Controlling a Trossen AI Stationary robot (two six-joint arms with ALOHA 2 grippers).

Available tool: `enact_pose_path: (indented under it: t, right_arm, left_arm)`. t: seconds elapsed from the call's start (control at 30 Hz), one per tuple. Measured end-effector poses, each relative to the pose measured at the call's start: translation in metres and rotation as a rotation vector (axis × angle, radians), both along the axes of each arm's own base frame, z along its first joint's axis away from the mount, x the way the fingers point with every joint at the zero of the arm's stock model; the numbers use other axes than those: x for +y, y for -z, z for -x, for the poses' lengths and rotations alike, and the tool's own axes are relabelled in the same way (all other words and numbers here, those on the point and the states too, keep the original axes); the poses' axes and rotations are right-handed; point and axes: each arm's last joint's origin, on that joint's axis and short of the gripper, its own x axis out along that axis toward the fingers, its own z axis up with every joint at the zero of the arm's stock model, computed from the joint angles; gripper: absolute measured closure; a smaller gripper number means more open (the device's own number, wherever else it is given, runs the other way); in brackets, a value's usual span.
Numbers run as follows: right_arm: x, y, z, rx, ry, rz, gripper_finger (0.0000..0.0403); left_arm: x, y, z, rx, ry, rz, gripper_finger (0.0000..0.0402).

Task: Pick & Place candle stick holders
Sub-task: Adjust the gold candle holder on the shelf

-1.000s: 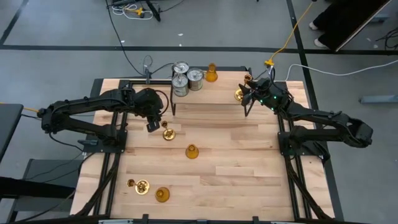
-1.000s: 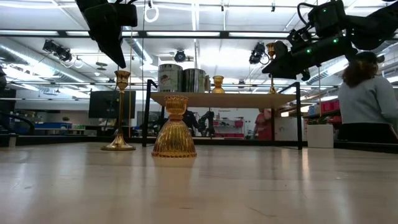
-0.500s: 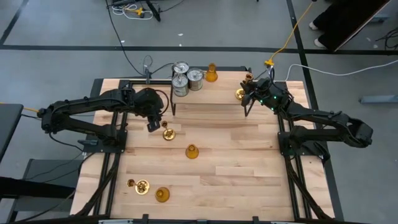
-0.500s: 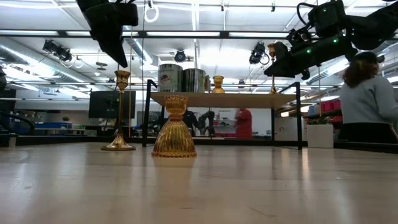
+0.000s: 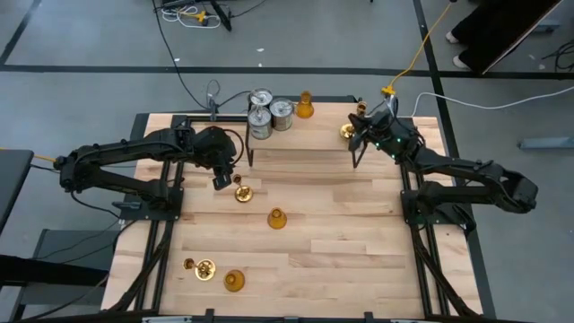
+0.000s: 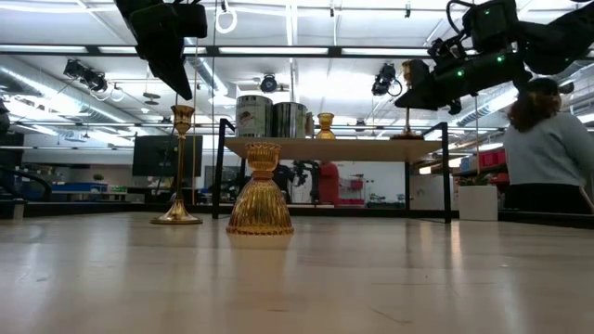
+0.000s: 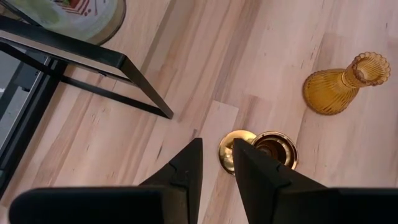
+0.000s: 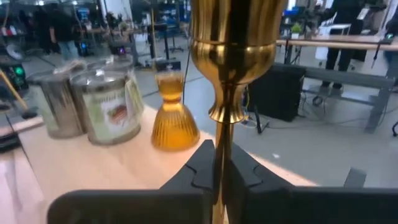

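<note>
Now | right pincer [image 8: 219, 163] clamps shiny brass holder [image 8: 233, 56] stem | left pincer [image 7: 216, 163] narrowly parted

Overhead, table-level and wrist views share the shelf [image 5: 305, 135]

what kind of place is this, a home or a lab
Most likely a robotics lab or workshop: two dark arms are mounted at a wooden table, cables trail over the grey floor, and the low view shows workbenches under an industrial ceiling.
</note>
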Motion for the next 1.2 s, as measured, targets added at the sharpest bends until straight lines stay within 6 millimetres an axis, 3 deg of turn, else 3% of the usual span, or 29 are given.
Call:
enact_pose_path:
  t: [0.27, 0.4, 0.63, 1.2]
  right_arm:
    - [-0.016, -0.038, 0.0, 0.04, 0.051, 0.045, 0.0392]
    - [-0.024, -0.048, 0.006, 0.031, 0.097, 0.075, 0.0391]
    - [-0.039, -0.044, 0.01, 0.0, 0.096, 0.042, 0.039]
    - [-0.082, -0.014, -0.019, -0.015, 0.106, 0.024, 0.039]
  left_arm:
    - [0.0, 0.0, 0.0, 0.0, 0.0, 0.0, 0.0305]
    - [0.0, 0.0, 0.0, 0.002, -0.006, -0.009, 0.0305]
    - [0.0, 0.0, 0.0, 0.002, -0.006, -0.01, 0.0305]
    - [0.0, 0.0, 0.0, 0.001, -0.008, -0.008, 0.0305]
